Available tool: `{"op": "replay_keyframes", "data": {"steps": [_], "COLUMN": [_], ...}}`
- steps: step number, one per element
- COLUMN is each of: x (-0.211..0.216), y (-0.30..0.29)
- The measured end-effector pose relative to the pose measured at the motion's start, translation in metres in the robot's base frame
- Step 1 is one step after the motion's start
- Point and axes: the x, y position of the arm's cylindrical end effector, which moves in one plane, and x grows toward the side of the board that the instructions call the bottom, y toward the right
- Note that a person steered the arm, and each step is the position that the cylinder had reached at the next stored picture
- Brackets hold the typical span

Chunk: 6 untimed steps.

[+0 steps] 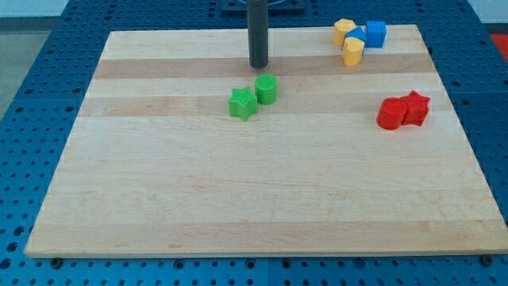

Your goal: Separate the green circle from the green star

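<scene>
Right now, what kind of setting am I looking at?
Probably a robotics lab bench: a wooden board lies on a blue perforated table, with small coloured blocks such as the green star, and my tip above them.

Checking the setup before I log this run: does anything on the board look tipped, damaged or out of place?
Nothing stands out. The green star and green circle sit upright, touching, just below my tip. The yellow, blue and red blocks lie in tidy clusters at the view's right.
</scene>
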Motion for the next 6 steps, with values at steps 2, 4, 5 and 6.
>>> {"op": "replay_keyframes", "data": {"steps": [2,4,5,6], "x": [0.050,0.113,0.126,0.126], "y": [0.000,0.009,0.033,0.065]}}
